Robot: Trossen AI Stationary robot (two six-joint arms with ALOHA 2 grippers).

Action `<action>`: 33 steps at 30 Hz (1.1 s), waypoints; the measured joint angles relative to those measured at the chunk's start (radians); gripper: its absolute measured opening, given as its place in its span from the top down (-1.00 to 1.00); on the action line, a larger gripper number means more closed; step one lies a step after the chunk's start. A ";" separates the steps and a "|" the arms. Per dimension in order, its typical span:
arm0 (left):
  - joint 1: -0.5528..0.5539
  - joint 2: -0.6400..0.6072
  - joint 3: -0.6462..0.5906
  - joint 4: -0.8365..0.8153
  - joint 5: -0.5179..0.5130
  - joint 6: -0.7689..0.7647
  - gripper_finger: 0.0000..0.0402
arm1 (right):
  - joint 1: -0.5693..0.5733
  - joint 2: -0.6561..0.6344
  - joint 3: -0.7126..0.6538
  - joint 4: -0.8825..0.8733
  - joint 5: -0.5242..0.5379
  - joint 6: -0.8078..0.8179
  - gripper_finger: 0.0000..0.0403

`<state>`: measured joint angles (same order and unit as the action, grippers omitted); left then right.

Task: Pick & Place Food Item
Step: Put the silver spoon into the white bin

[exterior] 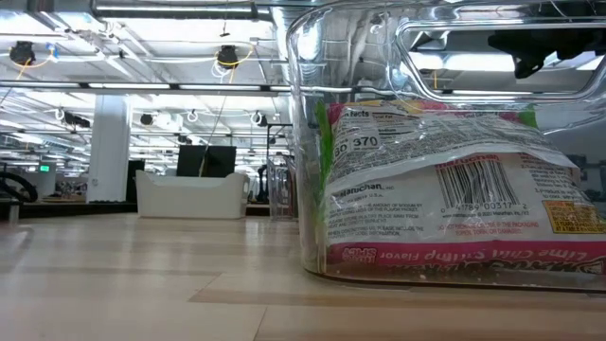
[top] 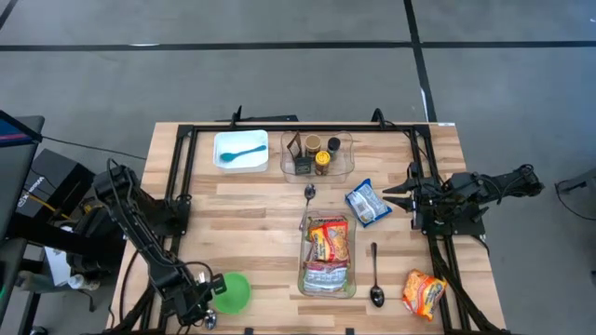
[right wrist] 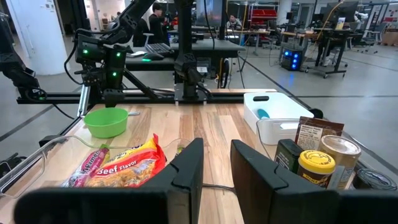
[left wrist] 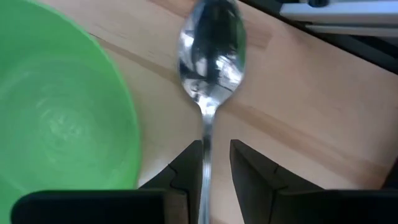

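Down at seven o'clock on the desk (top: 251,223), the left end effector (top: 198,307) sits right beside the green bowl (top: 233,292) — and its wrist view shows the fingers (left wrist: 186,171) part open over the handle of a metal spoon (left wrist: 210,53), the spoon's bowl lying on the wood just past the green rim.

At five o'clock an orange snack packet (top: 424,292) lies at the desk's edge, with a dark spoon (top: 375,276) just beside it toward the centre. Dead centre, a clear container (top: 327,256) holds two noodle packets (top: 329,240), one red-and-yellow, one pinkish below it; the low view looks straight through the container's wall at a barcode.

Out at three o'clock the right end effector (top: 396,197) hovers just beside a blue-and-white packet (top: 367,203). Its fingers (right wrist: 189,165) stand a narrow gap apart with nothing between them — whether that counts as closed, I cannot tell.

Farther back, a small spoon (top: 309,193) lies at centre. At twelve o'clock a clear tray (top: 343,169) carries jars and a brown packet, and at eleven o'clock a white tub (top: 223,141) holds a blue spoon (top: 244,151).
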<state>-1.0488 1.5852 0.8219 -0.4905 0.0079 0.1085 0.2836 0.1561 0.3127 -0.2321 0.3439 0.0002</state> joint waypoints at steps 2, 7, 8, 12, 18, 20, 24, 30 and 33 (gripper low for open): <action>0.003 0.000 0.000 0.006 0.000 0.000 0.62 | 0.000 0.000 0.000 0.000 0.000 0.000 0.63; 0.019 0.000 0.000 0.005 0.017 0.004 0.62 | 0.000 0.000 0.000 0.000 0.000 0.000 0.63; 0.023 0.000 0.000 0.006 0.024 0.001 0.62 | 0.000 0.000 0.000 0.000 0.000 0.000 0.63; 0.030 0.000 0.000 0.006 0.028 0.012 0.62 | 0.000 0.000 0.000 0.000 0.000 0.000 0.63; 0.030 0.000 0.000 0.006 0.030 0.017 0.62 | 0.000 0.000 0.000 0.000 0.000 0.000 0.63; 0.030 0.000 0.000 0.006 0.030 0.018 0.62 | 0.000 0.000 0.000 0.000 0.000 0.000 0.63; 0.030 0.000 0.000 0.006 0.030 0.019 0.62 | 0.000 0.000 0.000 0.000 0.000 0.000 0.63; 0.029 0.013 -0.028 0.043 0.031 0.037 0.62 | 0.000 0.000 0.000 0.000 0.000 0.000 0.63; 0.029 0.013 -0.056 0.097 0.032 0.037 0.62 | -0.001 0.000 0.000 0.000 0.000 0.000 0.63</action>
<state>-1.0199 1.5986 0.7658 -0.3935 0.0399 0.1460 0.2829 0.1561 0.3127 -0.2317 0.3442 0.0002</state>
